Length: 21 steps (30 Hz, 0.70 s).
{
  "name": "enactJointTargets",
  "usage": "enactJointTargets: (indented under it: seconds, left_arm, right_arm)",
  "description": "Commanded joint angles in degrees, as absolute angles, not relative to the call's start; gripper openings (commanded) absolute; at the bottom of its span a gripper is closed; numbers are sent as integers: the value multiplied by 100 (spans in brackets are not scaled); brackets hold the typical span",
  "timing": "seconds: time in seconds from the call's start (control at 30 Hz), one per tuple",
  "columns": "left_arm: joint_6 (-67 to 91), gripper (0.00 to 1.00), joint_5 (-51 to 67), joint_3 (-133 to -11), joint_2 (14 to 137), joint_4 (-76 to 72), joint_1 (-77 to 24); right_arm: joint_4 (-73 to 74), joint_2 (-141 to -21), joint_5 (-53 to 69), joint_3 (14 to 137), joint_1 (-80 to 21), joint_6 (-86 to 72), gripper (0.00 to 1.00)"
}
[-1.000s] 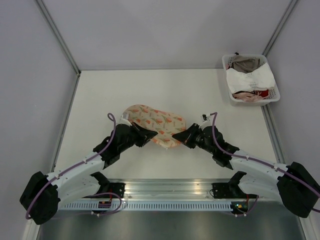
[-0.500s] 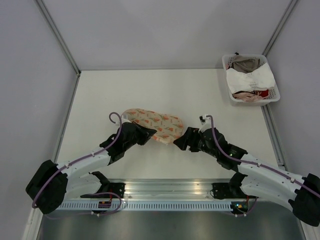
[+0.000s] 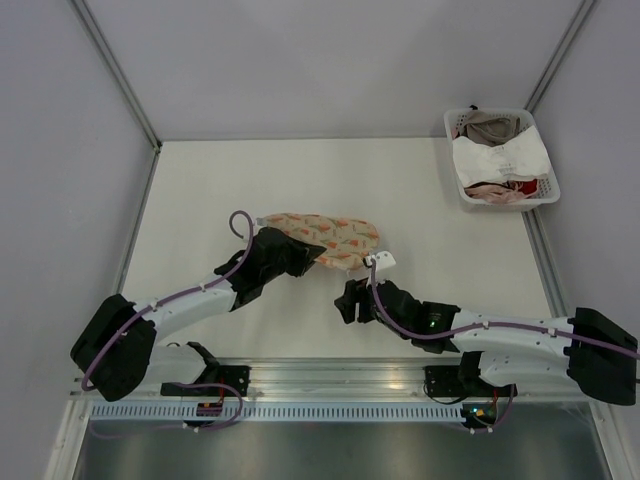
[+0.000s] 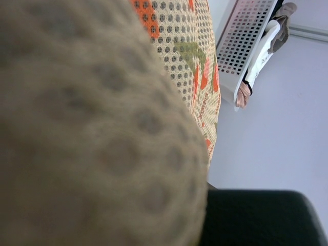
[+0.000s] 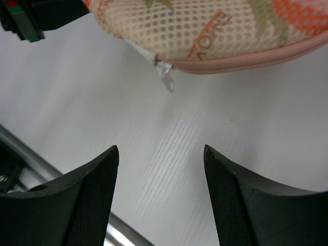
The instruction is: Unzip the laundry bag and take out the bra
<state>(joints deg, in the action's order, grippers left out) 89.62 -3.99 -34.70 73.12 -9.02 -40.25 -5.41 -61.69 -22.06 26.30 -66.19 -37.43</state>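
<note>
The laundry bag (image 3: 325, 238), a cream pouch with orange and green print, is held up above mid-table. My left gripper (image 3: 300, 258) is shut on its near left edge. In the left wrist view the bag's mesh (image 4: 102, 128) fills the left side of the frame, and one black finger (image 4: 256, 218) shows below it. My right gripper (image 3: 346, 298) is open and empty, close in front of the bag and apart from it. The right wrist view shows the open gripper (image 5: 161, 148) below the bag (image 5: 205, 25), its pink zip edging (image 5: 246, 61) and a small clear zip pull (image 5: 165, 82). The bra is hidden.
A white slatted basket (image 3: 548, 195) with white, beige and pink garments stands at the back right, and also shows in the left wrist view (image 4: 238, 46). A metal rail (image 3: 340, 378) runs along the near table edge. Grey walls enclose the table.
The right gripper has let go of the bag's right end and drawn back toward the near edge, open. The left gripper has pushed farther in, turning and shifting the bag.
</note>
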Motion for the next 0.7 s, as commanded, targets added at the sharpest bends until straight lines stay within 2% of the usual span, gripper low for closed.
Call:
enactJointTargets:
  seconds: [0.0, 0.33, 0.43, 0.53, 0.57, 0.67]
  left_arm:
    - [9299, 2, -290, -3612, 7233, -993, -4034]
    - [9352, 2, -167, -3489, 7383, -1081, -4034]
    - [9352, 2, -123, -3472, 7409, -1116, -4034]
    - [9325, 2, -62, -3472, 7444, -1169, -4034]
    - [9290, 2, -62, -3472, 7444, -1169, -4034]
    - [9177, 2, -44, -3428, 7418, -1169, -4025]
  right_arm:
    - [-958, -6424, -3582, 3023, -6741, -3288, 71]
    - [-1301, -6873, -4218, 3428, -7075, -2909, 61]
    - [-1283, -6899, -4350, 3489, -7154, -2865, 55]
    - [-1204, -7004, -4500, 3568, -7163, -2830, 39]
    - [-1169, -7022, -4587, 3612, -7163, -2830, 25]
    - [-968, -7005, -4675, 3708, -7163, -2883, 0]
